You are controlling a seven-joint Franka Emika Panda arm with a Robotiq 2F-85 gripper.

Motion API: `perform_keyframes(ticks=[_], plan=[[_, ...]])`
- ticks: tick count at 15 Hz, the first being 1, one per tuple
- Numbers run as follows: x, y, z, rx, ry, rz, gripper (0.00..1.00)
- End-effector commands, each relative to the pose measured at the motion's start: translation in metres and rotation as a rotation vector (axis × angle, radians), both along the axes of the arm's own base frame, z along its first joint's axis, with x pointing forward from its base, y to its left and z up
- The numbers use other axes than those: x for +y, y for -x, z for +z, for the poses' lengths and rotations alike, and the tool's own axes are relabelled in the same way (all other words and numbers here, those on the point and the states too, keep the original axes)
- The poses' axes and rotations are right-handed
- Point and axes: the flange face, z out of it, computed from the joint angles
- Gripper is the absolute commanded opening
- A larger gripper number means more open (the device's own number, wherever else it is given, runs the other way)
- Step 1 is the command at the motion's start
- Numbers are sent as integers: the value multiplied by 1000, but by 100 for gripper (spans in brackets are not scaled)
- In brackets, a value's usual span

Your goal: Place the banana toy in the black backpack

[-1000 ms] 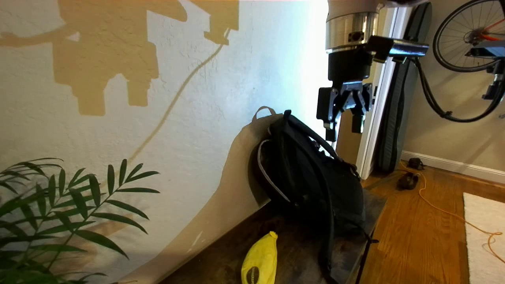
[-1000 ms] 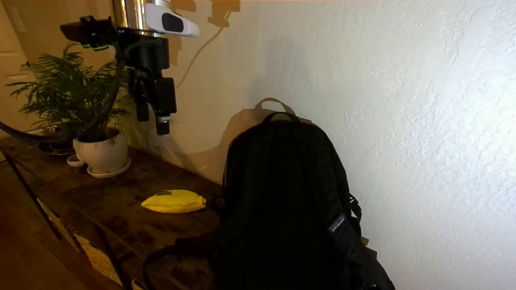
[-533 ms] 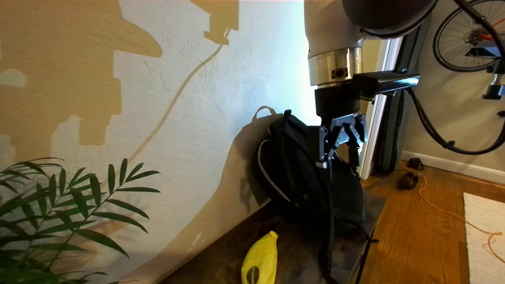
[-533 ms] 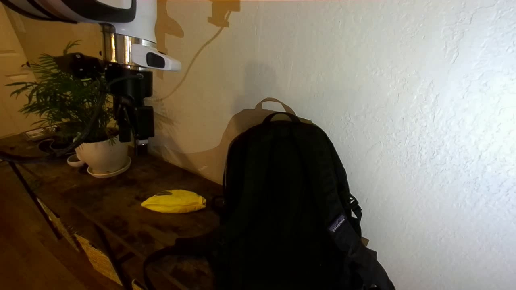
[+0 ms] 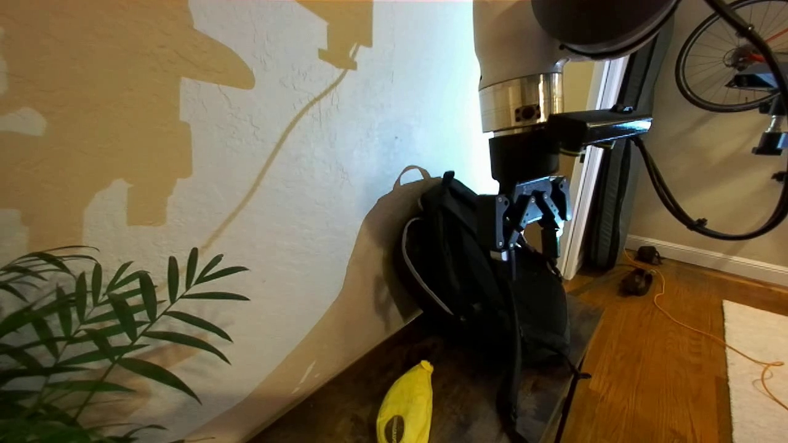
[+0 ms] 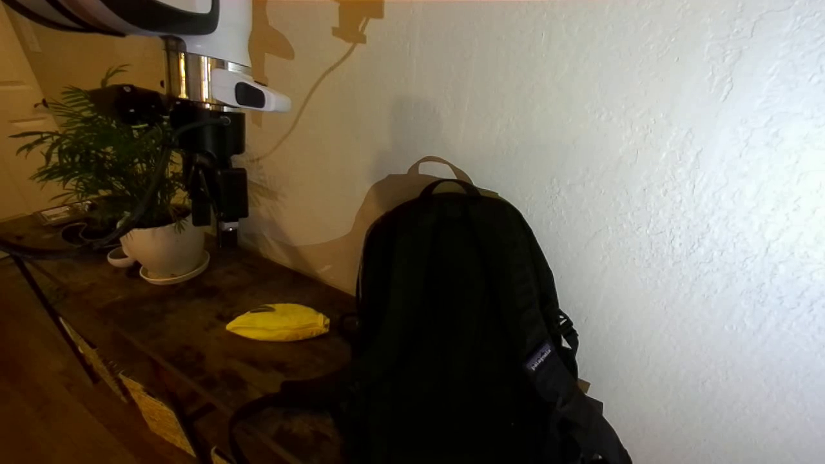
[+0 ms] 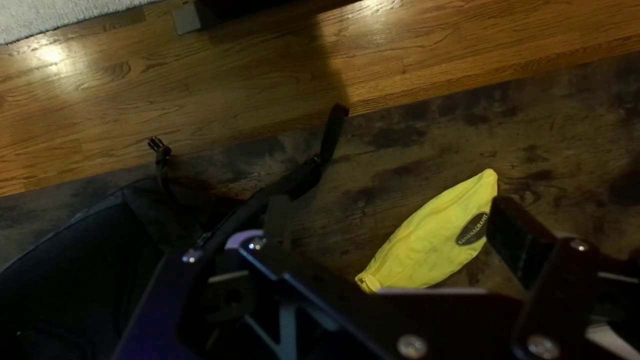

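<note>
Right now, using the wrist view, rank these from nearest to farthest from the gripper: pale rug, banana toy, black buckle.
1. Banana toy: right of centre, on the table, lower than the open gripper.
2. Black buckle: left in the view, near the table's edge.
3. Pale rug: on the floor, top left corner.

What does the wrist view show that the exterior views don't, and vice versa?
Only the wrist view: legible BANANAGRAMS lettering on the banana toy.

Only the exterior views: the arm, plant leaves, and the loop handle of the black backpack.

Shared: the banana toy, part of the black backpack, the open gripper, tabletop, wood floor.
</note>
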Motion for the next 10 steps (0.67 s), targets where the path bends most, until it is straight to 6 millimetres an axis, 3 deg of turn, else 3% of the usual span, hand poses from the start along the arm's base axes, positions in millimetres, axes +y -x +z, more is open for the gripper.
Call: perform_keyframes(ticks=[1, 6, 10], plan=[[0, -5, -12, -18, -8, -63, 100], [-5, -26, -41, -132, -30, -281, 100], [-1, -45, -79, -168, -11, -398, 100]])
